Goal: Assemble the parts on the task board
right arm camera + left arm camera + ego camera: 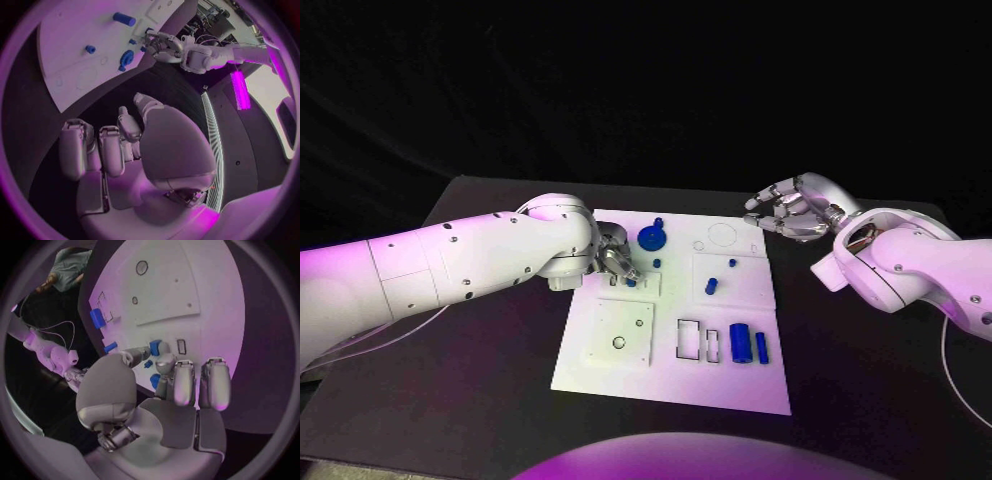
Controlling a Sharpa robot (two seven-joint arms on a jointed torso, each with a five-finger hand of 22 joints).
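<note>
While the left hand (610,262) sits over the upper left of the task board (625,375), its fingertips hover over a small blue part (155,346) on the white plate. Right hand (790,210) hovers off the board's upper right corner, fingers curled, holding nothing. Two blue cylinders (738,343) lie at the board's lower right.
</note>
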